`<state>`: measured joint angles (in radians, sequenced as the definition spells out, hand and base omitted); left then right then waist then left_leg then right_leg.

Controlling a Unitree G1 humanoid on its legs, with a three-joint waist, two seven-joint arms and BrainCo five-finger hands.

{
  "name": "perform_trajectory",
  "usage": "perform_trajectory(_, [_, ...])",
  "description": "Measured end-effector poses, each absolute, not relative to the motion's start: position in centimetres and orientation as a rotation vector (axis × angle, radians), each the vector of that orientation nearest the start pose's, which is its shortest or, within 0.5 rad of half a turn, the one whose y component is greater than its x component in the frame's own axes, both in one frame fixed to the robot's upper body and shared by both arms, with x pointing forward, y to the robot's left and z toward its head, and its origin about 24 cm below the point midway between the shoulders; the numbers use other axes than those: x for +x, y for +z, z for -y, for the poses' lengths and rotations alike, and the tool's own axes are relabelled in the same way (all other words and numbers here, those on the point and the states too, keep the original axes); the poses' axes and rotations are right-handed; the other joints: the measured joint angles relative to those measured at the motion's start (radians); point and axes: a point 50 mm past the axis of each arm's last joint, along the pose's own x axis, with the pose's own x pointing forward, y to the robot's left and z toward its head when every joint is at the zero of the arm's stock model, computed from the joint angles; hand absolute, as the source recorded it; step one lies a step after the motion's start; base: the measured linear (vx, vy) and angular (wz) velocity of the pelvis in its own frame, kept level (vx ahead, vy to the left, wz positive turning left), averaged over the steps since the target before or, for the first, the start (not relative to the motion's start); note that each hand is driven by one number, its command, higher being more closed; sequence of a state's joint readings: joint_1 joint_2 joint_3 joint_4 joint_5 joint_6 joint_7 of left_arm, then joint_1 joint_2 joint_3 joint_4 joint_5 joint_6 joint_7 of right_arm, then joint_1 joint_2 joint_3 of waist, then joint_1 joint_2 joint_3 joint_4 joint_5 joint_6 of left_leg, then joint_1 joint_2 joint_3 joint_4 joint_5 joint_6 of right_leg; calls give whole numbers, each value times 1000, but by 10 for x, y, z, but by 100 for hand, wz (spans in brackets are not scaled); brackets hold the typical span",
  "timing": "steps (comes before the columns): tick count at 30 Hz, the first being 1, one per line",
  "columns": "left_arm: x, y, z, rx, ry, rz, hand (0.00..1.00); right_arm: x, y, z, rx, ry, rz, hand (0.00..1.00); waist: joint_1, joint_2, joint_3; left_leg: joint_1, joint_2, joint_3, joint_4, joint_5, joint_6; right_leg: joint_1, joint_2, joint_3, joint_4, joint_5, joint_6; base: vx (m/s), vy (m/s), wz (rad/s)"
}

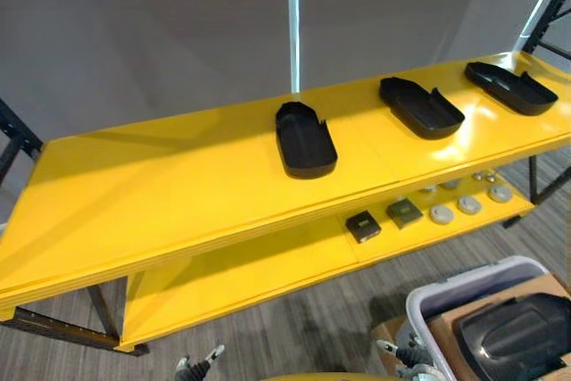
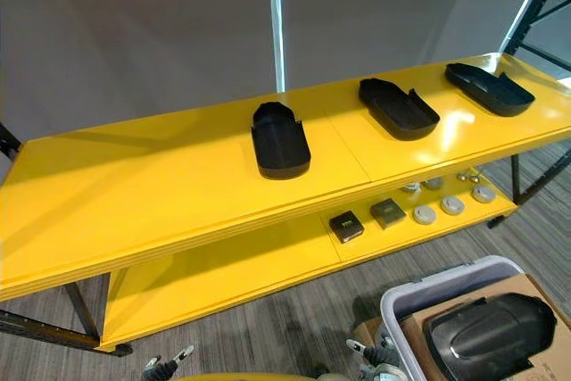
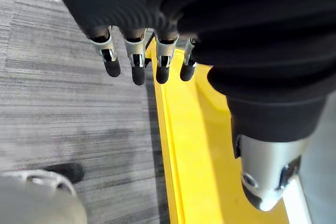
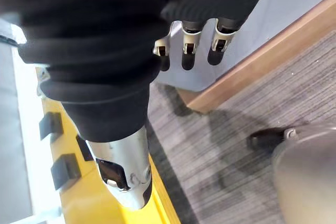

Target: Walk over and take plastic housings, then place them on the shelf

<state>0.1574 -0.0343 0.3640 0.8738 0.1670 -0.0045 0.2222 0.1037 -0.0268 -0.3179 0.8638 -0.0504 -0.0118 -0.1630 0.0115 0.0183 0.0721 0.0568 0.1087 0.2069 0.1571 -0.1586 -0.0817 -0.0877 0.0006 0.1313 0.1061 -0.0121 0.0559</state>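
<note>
Three housings (image 1: 306,140) on the shelf (image 1: 134,194) so far. My left hand (image 3: 137,59) and right hand (image 4: 190,51) hang empty, fingers loose. Next I'd guess: grab the spare housing (image 1: 517,332) from the bin (image 1: 424,305).

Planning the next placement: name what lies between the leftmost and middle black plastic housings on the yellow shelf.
Bare yellow shelf top alone, from leftmost black plastic housing to middle housing; both eye views.

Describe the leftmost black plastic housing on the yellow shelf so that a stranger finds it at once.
Start at the yellow shelf's top board. In front of the white vertical strip lies the leftmost black plastic housing, the same shape as its two neighbours.
</note>
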Motion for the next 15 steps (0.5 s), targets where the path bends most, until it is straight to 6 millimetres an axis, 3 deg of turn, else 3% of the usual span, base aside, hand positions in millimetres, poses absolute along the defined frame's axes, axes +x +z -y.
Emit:
perform_trajectory(3, [100, -149, -206, 76, 489, -1010, 0, 126, -137, 216, -10, -469, -909, 0, -1, -9, 15, -39, 3, 124, 82, -49, 28, -60, 9, 124, -6, 44, 34, -81, 130, -120])
perform_trajectory(5, [111, -145, -208, 84, 486, -979, 0, 138, -134, 211, -1, -450, -886, 0, 3, -10, 45, -61, 19, 221, 133, -83, 53, -83, 2, 137, -45, 68, 22, -130, 141, -144])
perform_trajectory(7, [121, -142, -208, 86, 476, -953, 0, 145, -132, 207, 7, -438, -871, 0, 6, -15, 66, -76, 42, 314, 145, -91, 76, -134, -43, -44, -14, 51, -8, -89, 98, -128])
perform_trajectory(9, [124, -140, -212, 97, 481, -943, 0, 143, -133, 205, 10, -435, -879, 0, 3, -9, 86, -48, 75, 396, 140, -90, 77, -158, -87, -299, 224, -23, -52, 26, 84, -110])
perform_trajectory(10, [125, -140, -213, 99, 482, -937, 0, 140, -134, 205, 9, -437, -887, 0, 3, -5, 89, -35, 81, 412, 138, -90, 77, -144, -95, -331, 264, -46, -53, 23, 23, -85])
perform_trajectory(12, [123, -139, -216, 108, 485, -937, 0, 130, -139, 206, 6, -442, -920, 0, 3, -22, 80, -2, 87, 473, 135, -90, 76, -65, -137, -430, 335, -151, -57, 32, -56, -74])
perform_trajectory(14, [124, -139, -220, 120, 484, -936, 0, 127, -142, 207, -3, -440, -949, 0, 4, -45, 68, 4, 75, 490, 136, -80, 58, -40, -134, -448, 256, -170, -42, 38, -122, -80])
perform_trajectory(15, [124, -140, -218, 119, 476, -944, 0, 127, -143, 210, -17, -440, -956, 0, 4, -32, 66, 7, 73, 478, 127, -73, 46, -19, -106, -423, 197, -159, -39, 70, -197, -110])
